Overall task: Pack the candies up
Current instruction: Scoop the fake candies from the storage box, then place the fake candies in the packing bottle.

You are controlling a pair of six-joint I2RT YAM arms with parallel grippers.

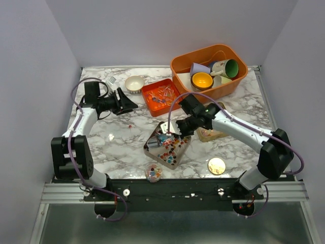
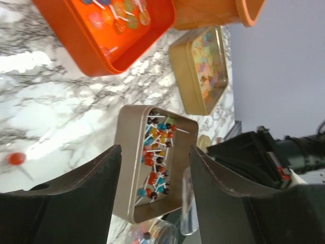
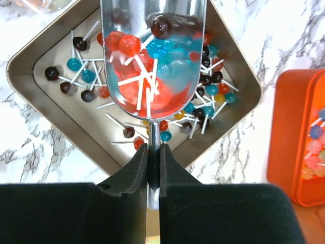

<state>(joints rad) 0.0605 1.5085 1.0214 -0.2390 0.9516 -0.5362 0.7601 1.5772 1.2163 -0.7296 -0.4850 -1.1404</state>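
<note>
The candies are small lollipops on white sticks, red, blue, yellow and dark. Many lie in a tan metal tray (image 1: 152,147) at the table's middle, also shown in the right wrist view (image 3: 40,86) and the left wrist view (image 2: 127,168). My right gripper (image 1: 179,131) (image 3: 154,152) is shut on the handle of a metal scoop (image 3: 152,30) that holds several red and blue lollipops (image 3: 129,46) just above the tray. My left gripper (image 1: 129,104) (image 2: 155,152) is open and empty at the back left, well apart from the tray. Pastel gummies fill a gold tin (image 2: 203,66).
A small clear jar (image 1: 153,173) with candies lies near the front edge. An orange-red tray (image 1: 161,96) holds more lollipops. An orange bin (image 1: 208,71) holds coloured cups. A white bowl (image 1: 135,84), a gold disc (image 1: 217,165) and one loose red lollipop (image 2: 17,158) are on the marble.
</note>
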